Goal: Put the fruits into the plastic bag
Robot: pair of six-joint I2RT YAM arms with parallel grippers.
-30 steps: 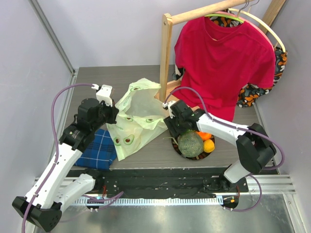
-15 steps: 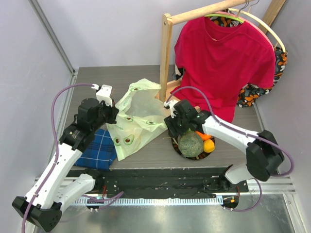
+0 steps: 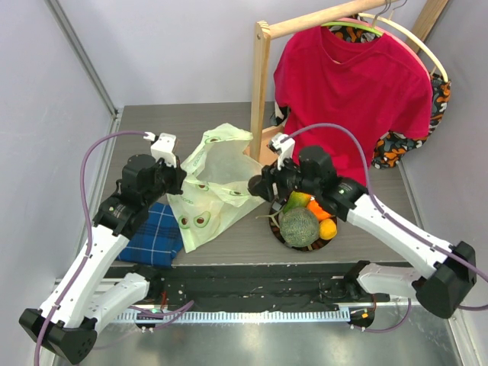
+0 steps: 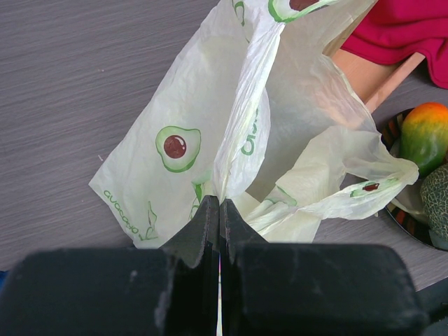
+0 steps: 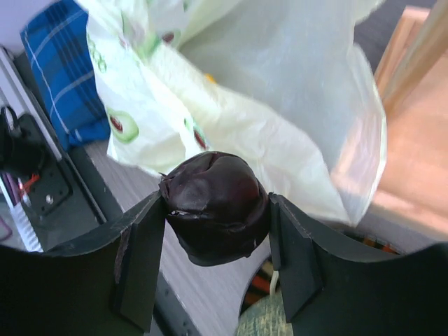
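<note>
Grey wood-grain table [image 3: 191, 122] fills my overhead view, with pale walls around it and a wooden rack [image 3: 260, 84] at the back carrying a red T-shirt [image 3: 351, 99]. On my left side I see the left gripper [image 3: 171, 177] clenched on the plastic bag [image 3: 217, 183]. Through its wrist camera the two jaws meet with a thin fold of the pale, avocado-printed film pinched between them [image 4: 219, 210], and the bag [image 4: 210, 126] rises from that pinch in loose, crumpled folds. It lies near the middle of the table, its far edge against the foot of the rack. A blue plaid cloth [image 3: 156, 232] lies flat just left of it, under the left arm.

On the other side, the right gripper [image 3: 263, 187] grasps a dark purple fruit [image 5: 213, 196], round, glossy and a little wrinkled. One finger [image 5: 140, 259] presses each flank and the fruit fills the gap. The gripper [image 5: 215, 210] holds it off the table, just beside the bag's right edge, with the pale film [image 5: 266, 84] spread wide behind it.

Right of the bag sits the dark plate [image 3: 284, 241]. On it I see the netted melon [image 3: 298, 226], a small orange [image 3: 328, 229] touching its right side, and a green-and-orange fruit [image 3: 297, 201] behind it, which also shows at the edge of the left wrist view [image 4: 423, 133]
</note>
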